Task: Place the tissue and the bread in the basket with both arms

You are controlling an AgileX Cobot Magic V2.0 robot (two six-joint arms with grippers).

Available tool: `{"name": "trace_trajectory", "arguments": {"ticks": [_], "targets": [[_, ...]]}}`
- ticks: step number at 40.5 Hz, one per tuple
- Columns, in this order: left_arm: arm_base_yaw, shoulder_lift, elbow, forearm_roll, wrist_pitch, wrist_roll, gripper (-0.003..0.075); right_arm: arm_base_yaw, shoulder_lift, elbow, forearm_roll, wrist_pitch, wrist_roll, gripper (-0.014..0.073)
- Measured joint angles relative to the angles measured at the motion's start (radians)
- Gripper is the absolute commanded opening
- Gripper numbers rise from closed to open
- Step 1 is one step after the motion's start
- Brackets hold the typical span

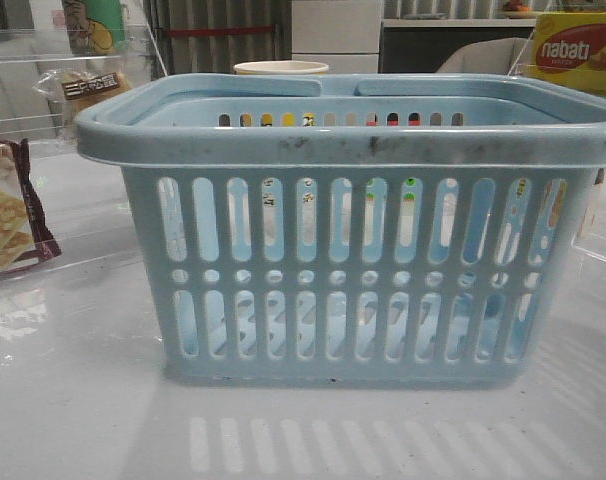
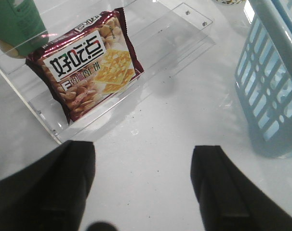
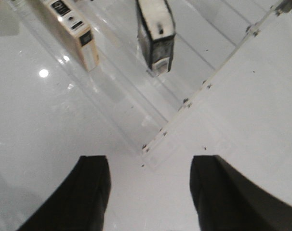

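The light-blue basket (image 1: 363,250) stands in the middle of the front view; its slotted side also shows in the left wrist view (image 2: 271,91). The bread (image 1: 85,88), in clear wrap with a black-and-white label, lies at the far left behind the basket. The tissue (image 3: 155,36), a small black packet with grey-white markings, stands in a clear acrylic tray beyond my right gripper (image 3: 149,159), which is open and empty over the white table. My left gripper (image 2: 143,147) is open and empty, beside the basket and short of the cracker bag. Neither gripper shows in the front view.
A maroon-edged cracker bag (image 2: 90,62) lies in a clear acrylic tray (image 2: 175,33), also at the left of the front view (image 1: 8,215). A green container (image 2: 16,24) stands by it. A cream box (image 3: 73,31) stands near the tissue. A yellow nabati box (image 1: 578,50) is far right.
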Motion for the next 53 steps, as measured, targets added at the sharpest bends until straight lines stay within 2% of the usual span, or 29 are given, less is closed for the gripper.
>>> {"name": "trace_trajectory", "arguments": {"ticks": [9,17,20,25,28,34,40,53], "targets": [[0.000,0.000,0.000,-0.011,0.000,0.000,0.0488,-0.017,0.223,-0.159,0.000,-0.030,0.000,0.0486],[0.000,0.000,0.000,-0.013,0.000,0.000,0.0488,-0.017,0.398,-0.261,0.000,-0.118,0.000,0.0477],[0.000,0.000,0.000,-0.013,0.000,0.000,0.0488,-0.017,0.434,-0.279,0.000,-0.148,0.000,0.0409],[0.000,0.000,0.000,-0.013,0.000,0.000,0.0488,-0.017,0.476,-0.306,0.000,-0.167,0.000,0.0241],[0.000,0.000,0.000,-0.015,0.000,0.000,0.0488,-0.017,0.480,-0.316,0.000,-0.160,0.000,0.0181],[0.000,0.000,0.000,-0.015,0.000,0.000,0.0488,0.002,0.445,-0.329,0.014,-0.103,0.000,0.0169],[0.000,0.000,0.000,-0.015,0.000,0.000,0.0488,0.081,0.328,-0.331,0.018,-0.045,0.000,0.0169],[0.000,0.000,0.000,-0.015,0.000,0.000,0.0488,0.431,0.049,-0.240,0.055,-0.013,0.000,0.0173]]}}
